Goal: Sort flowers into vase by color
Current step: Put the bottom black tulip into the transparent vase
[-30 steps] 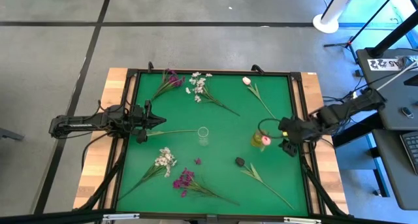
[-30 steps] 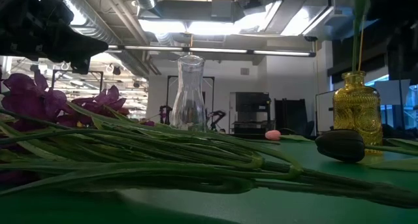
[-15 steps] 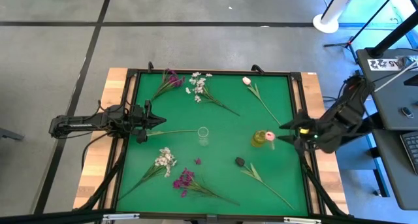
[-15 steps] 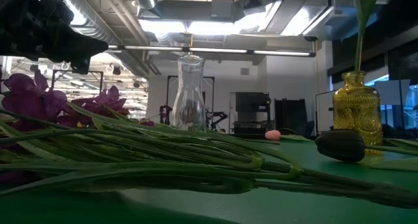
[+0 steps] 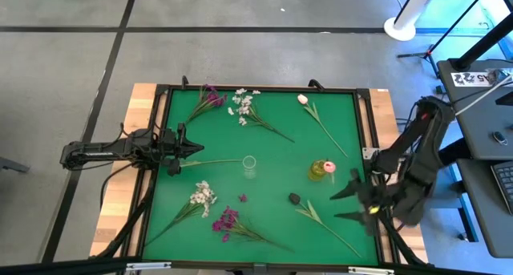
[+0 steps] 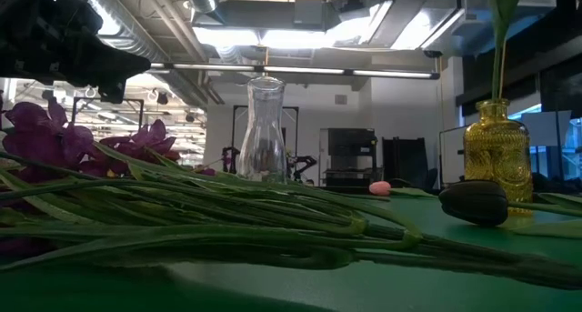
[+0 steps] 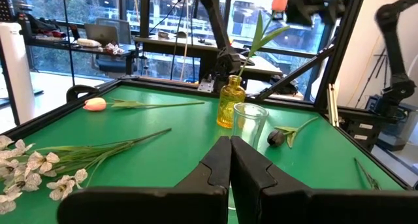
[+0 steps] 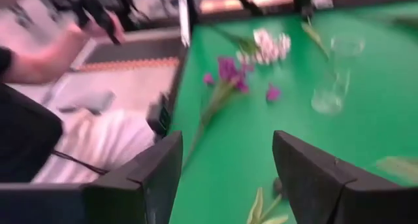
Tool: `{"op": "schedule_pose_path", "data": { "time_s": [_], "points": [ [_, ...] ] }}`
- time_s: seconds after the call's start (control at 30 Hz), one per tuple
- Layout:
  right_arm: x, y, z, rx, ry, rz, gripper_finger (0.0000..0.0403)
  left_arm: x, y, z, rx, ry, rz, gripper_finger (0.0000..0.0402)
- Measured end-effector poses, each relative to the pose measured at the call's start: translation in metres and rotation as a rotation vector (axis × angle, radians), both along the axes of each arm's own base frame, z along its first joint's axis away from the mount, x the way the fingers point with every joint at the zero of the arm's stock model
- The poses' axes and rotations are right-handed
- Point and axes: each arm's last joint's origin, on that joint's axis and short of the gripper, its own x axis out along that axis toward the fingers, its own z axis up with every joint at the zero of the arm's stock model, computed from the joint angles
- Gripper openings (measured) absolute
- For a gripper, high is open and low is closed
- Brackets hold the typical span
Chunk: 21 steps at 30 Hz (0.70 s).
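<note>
A pink tulip stands in the yellow vase at the table's right. The clear vase stands at mid-table with nothing in it. Flowers lie flat on the green mat: magenta, white and a pink tulip at the far side. White, magenta and a dark bud lie at the near side. My right gripper hangs open, holding nothing, over the near right, beside the dark bud's stem. My left gripper rests shut at the left edge.
A raised black frame rims the mat. A loose stem lies between my left gripper and the clear vase. In the right wrist view a person's arm shows beyond the table's edge. Bare mat lies around the clear vase.
My right gripper has drawn back from the yellow vase, gone toward the table's near edge and risen, rolling and tipping up as it went. The tulip stays standing in the yellow vase.
</note>
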Motion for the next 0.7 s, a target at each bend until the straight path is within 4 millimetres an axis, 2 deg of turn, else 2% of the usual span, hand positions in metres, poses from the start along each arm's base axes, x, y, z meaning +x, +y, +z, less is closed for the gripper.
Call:
{"op": "schedule_pose_path", "data": {
  "time_s": [0.17, 0.3, 0.47, 0.7],
  "points": [
    [0.015, 0.025, -0.030, -0.003, 0.112, -0.055, 0.0237, 0.000, 0.000, 0.000, 0.000, 0.000, 0.000, 0.0000],
    [0.022, 0.036, -0.050, 0.057, 0.252, -0.093, 0.0237, 0.000, 0.000, 0.000, 0.000, 0.000, 0.000, 0.0000],
    [0.027, 0.044, -0.068, 0.093, 0.366, -0.138, 0.0237, 0.000, 0.000, 0.000, 0.000, 0.000, 0.000, 0.0000],
    [0.028, 0.042, -0.097, 0.059, 0.609, -0.269, 0.0237, 0.000, 0.000, 0.000, 0.008, 0.001, 0.000, 0.0000]
  ]
}}
